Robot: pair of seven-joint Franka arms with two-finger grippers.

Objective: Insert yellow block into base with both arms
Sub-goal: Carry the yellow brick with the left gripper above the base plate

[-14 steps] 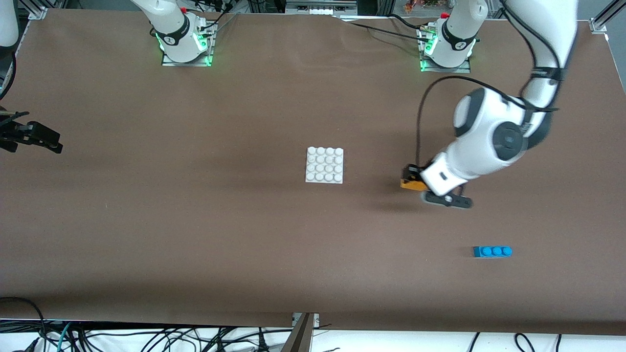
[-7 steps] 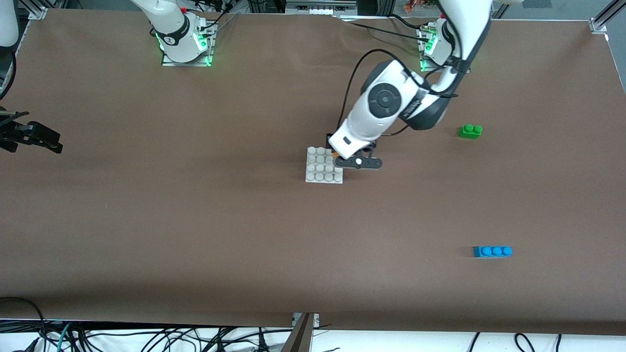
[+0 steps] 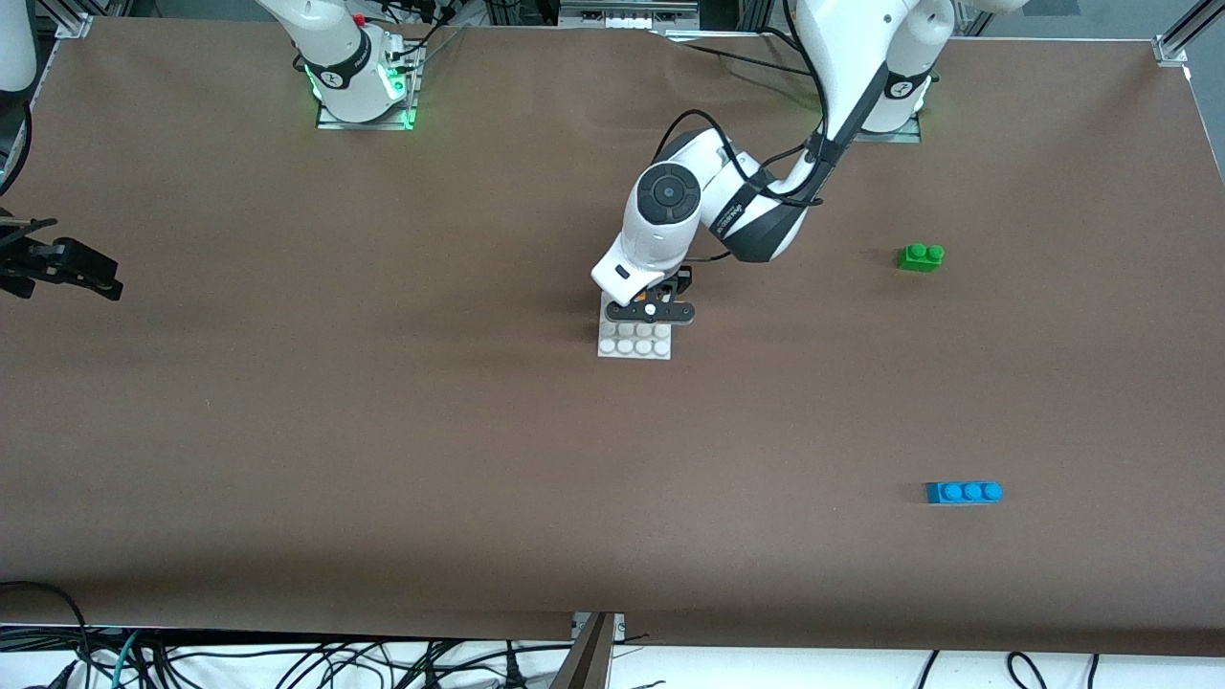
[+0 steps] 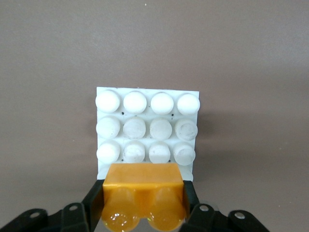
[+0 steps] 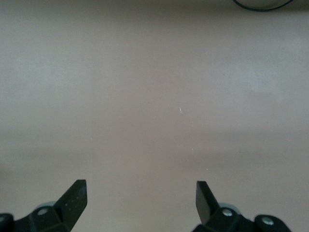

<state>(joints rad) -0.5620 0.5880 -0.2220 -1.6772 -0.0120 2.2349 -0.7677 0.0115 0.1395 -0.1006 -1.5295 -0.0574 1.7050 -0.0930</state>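
The yellow block (image 4: pixel 144 192) sits between the black fingers (image 4: pixel 94 205) of my left gripper (image 4: pixel 144 205), which is shut on it. In the front view the left gripper (image 3: pixel 657 299) hangs over the white studded base (image 3: pixel 635 343) at the table's middle and covers the base's rows toward the robots' bases. Only an orange sliver of the block (image 3: pixel 655 296) shows there. In the left wrist view the base (image 4: pixel 147 93) lies just past the block. I cannot tell whether block and base touch. My right gripper (image 5: pixel 140 191) is open and empty over bare table, waiting at the right arm's end (image 3: pixel 100 277).
A green two-stud brick (image 3: pixel 921 256) lies toward the left arm's end of the table. A blue three-stud brick (image 3: pixel 964 492) lies nearer to the front camera at that same end. Cables hang below the table's front edge.
The left arm has carried the yellow block from the left arm's end of the table to over the base. The green brick has come into view. The right arm has not moved.
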